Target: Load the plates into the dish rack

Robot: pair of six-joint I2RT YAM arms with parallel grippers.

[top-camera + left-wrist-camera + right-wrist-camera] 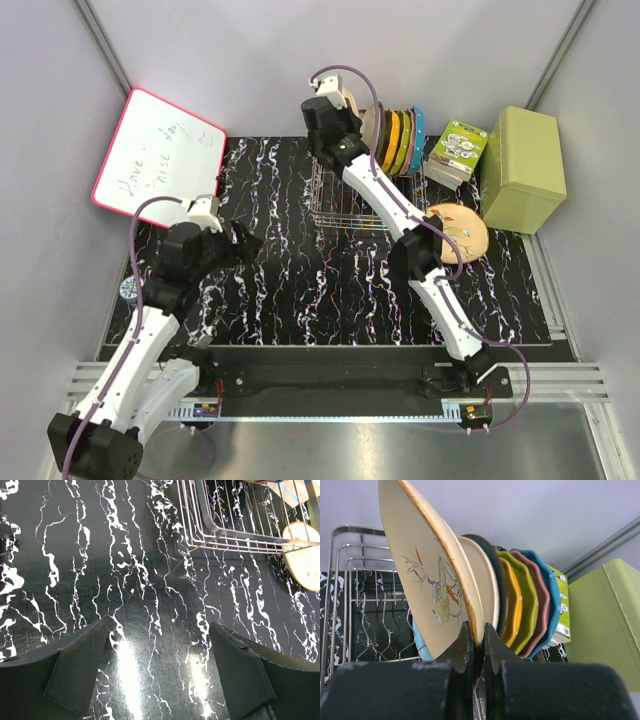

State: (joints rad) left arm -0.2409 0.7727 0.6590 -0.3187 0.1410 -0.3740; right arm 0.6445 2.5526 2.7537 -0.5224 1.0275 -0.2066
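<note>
My right gripper is shut on the rim of a peach-tan plate with a sprig design. It holds the plate on edge over the back of the silver wire dish rack, where the plate shows beside the gripper. Just behind it in the rack stand a cream plate and a dark teal plate. A second peach-tan plate lies flat on the table right of the rack and also shows in the left wrist view. My left gripper is open and empty over the marbled table.
Small orange, green, pink and blue plates stand at the rack's right end. An olive-green box and a small printed carton stand at the back right. A whiteboard leans at the back left.
</note>
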